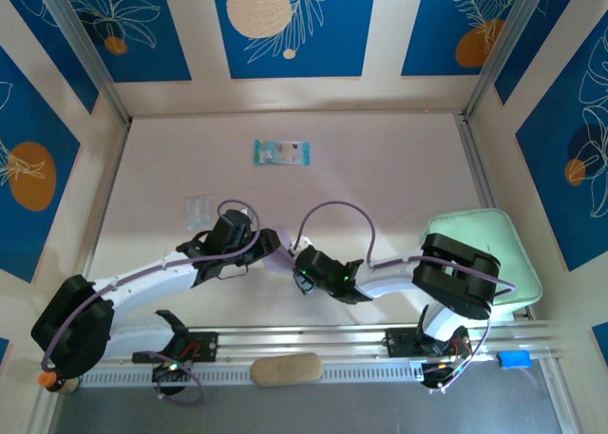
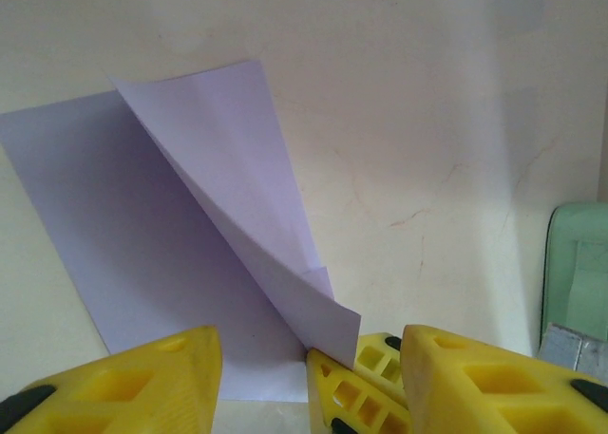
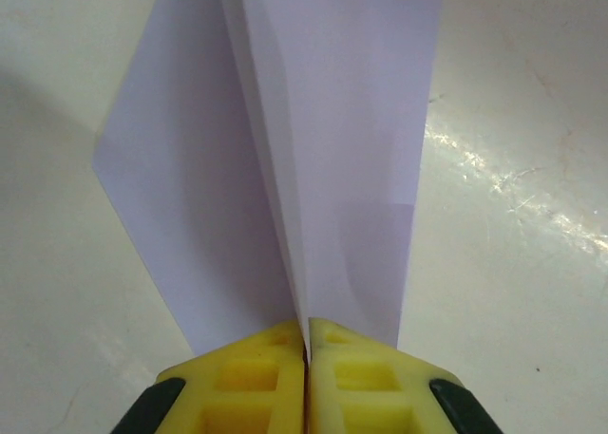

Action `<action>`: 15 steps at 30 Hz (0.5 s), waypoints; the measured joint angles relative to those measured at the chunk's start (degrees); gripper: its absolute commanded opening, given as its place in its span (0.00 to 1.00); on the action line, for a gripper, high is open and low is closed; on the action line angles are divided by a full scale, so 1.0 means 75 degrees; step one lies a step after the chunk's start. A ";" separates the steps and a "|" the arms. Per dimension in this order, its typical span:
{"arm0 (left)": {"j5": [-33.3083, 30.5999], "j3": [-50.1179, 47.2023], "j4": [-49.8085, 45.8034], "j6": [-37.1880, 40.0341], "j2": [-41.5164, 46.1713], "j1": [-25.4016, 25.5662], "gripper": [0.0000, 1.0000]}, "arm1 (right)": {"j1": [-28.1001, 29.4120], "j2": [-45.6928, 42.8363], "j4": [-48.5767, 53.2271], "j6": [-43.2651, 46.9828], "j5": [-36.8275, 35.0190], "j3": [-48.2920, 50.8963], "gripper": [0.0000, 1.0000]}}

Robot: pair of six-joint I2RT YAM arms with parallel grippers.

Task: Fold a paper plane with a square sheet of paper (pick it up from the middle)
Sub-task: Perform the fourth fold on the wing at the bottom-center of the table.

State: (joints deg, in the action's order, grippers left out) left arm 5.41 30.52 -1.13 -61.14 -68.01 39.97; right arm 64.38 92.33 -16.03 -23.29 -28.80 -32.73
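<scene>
The square sheet of paper (image 2: 142, 244), partly folded with one flap raised, is seen on the table (image 2: 427, 121) at the near middle, its edge pinched by the pressed-together right gripper (image 3: 307, 334) while the left gripper (image 2: 306, 344) is spread around that same spot, nothing gripped. For a clean crease, the pinch should be kept firm so layers are not let slip, and the flap should be flattened along the centre line with edges matched before release. No writing can be read; the print on the blue-green packet (image 1: 281, 152) is too small.
</scene>
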 measured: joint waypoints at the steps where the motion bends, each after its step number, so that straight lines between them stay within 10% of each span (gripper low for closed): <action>1: 0.0000 -0.0012 0.0009 -0.0006 0.0000 0.0000 0.46 | -0.0029 0.0000 -0.0006 -0.0067 0.0055 0.0000 0.10; 15: 0.0076 -0.0195 0.0344 -0.0207 -0.0356 -0.0012 0.27 | -0.0376 -0.0108 -0.0399 -0.0793 0.0857 0.0233 0.10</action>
State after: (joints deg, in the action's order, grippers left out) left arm 5.98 29.06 1.45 -62.70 -70.67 39.88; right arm 61.56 91.53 -19.03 -29.23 -22.37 -30.98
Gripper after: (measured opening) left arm 0.279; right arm 0.110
